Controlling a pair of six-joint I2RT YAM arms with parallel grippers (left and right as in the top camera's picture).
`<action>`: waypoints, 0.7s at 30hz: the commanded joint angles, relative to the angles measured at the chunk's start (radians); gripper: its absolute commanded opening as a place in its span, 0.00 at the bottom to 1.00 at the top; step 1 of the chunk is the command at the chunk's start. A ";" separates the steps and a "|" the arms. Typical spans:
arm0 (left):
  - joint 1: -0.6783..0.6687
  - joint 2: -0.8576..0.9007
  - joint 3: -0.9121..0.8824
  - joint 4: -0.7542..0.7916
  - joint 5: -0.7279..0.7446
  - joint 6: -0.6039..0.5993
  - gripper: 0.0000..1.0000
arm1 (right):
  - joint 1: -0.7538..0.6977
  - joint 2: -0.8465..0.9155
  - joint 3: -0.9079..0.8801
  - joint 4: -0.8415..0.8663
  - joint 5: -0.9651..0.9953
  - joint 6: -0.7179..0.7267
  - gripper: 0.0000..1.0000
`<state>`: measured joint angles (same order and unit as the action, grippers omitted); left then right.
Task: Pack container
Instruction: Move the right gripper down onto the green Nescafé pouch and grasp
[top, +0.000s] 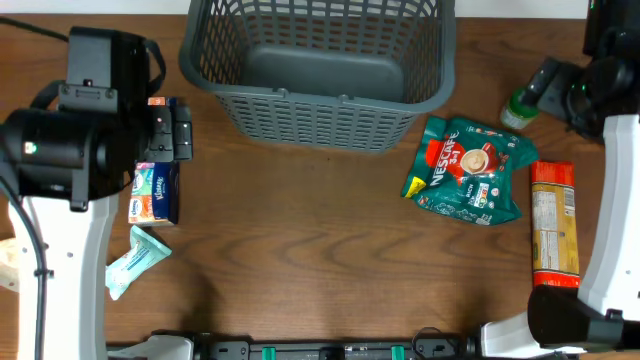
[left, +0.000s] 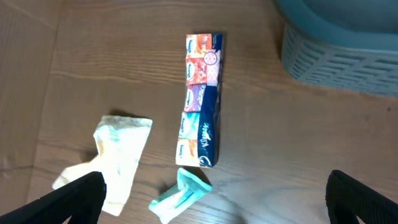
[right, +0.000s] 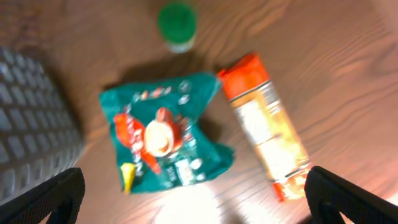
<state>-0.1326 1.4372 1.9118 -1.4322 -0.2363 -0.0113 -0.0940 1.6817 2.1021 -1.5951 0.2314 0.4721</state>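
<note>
The dark grey slotted container stands at the back middle of the table and holds nothing that I can see. It also shows in the left wrist view and the right wrist view. My left gripper is open and empty, above a long Kleenex tissue pack and a small teal packet. My right gripper is open and empty, above a green Nescafe bag and an orange packet.
A green-capped bottle stands right of the container, close to the right gripper. A cream packet lies left of the tissue pack, mostly hidden under the left arm in the overhead view.
</note>
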 joint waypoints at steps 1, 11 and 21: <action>0.006 0.016 0.002 0.003 -0.008 0.061 0.99 | -0.027 -0.002 -0.126 0.047 -0.255 -0.092 0.99; 0.048 0.027 0.002 0.005 -0.008 0.060 0.99 | -0.110 -0.002 -0.576 0.361 -0.362 -0.290 0.99; 0.060 0.027 0.002 0.005 -0.008 0.060 0.99 | -0.211 -0.002 -0.877 0.621 -0.561 -0.436 0.99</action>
<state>-0.0792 1.4597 1.9114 -1.4277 -0.2363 0.0345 -0.3019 1.6859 1.2865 -1.0164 -0.2451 0.1131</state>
